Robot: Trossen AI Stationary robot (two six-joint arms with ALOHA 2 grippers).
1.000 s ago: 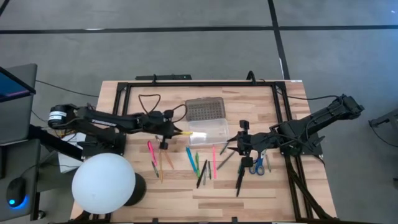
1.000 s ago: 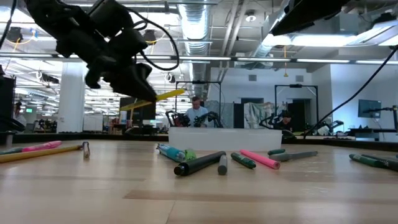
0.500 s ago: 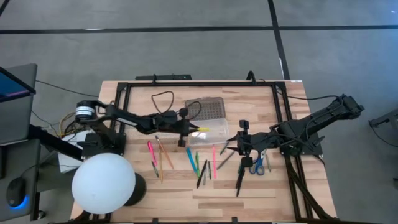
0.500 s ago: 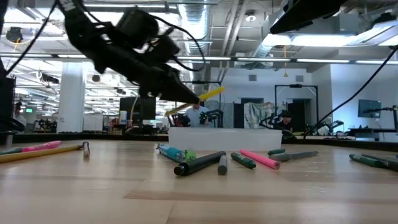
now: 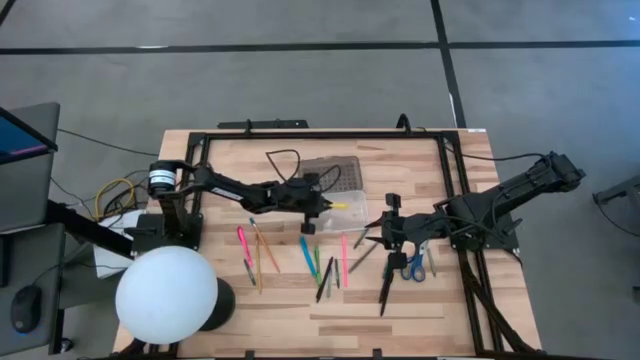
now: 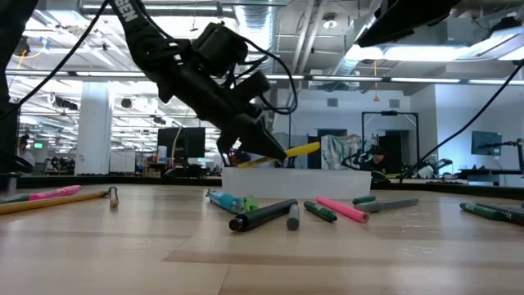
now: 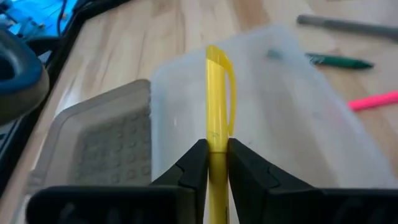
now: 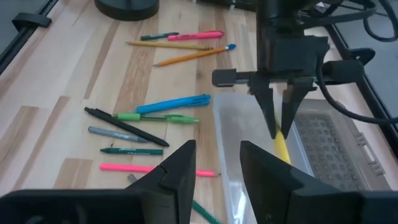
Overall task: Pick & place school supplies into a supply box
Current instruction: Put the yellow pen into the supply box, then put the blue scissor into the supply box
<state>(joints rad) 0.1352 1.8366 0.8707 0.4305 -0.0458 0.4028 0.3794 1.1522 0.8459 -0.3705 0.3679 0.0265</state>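
My left gripper (image 5: 322, 205) is shut on a yellow pen (image 7: 216, 93) and hangs over the supply box's clear tray (image 5: 345, 213). The box's grey grid lid (image 5: 330, 175) lies open on the tray's far side. The low view shows the yellow pen (image 6: 299, 151) just above the tray's wall (image 6: 303, 179). Pink, orange, blue, green and black pens (image 5: 310, 255) lie flat on the table nearer the front, and blue-handled scissors (image 5: 415, 266) lie to the right. My right gripper (image 8: 214, 171) stands open above the table, right of the tray, with nothing between its fingers. My left gripper pinches the yellow pen's shaft (image 7: 217, 147) between its two fingers. The fingers come from the table's left, slanting down, and lie along the pen. The clip end (image 7: 229, 87) sticks out ahead of the fingertips. The pen is lifted clear, over the tray.
A large white sphere (image 5: 165, 292) stands at the table's near left corner. A black frame (image 5: 320, 135) runs along the table's far side and right side. A black cable (image 5: 285, 160) loops left of the lid.
My left gripper has carried the yellow pen toward the table's right edge and somewhat down, from left of the box to over its tray. The pen has stayed lifted clear. My right gripper has kept still.
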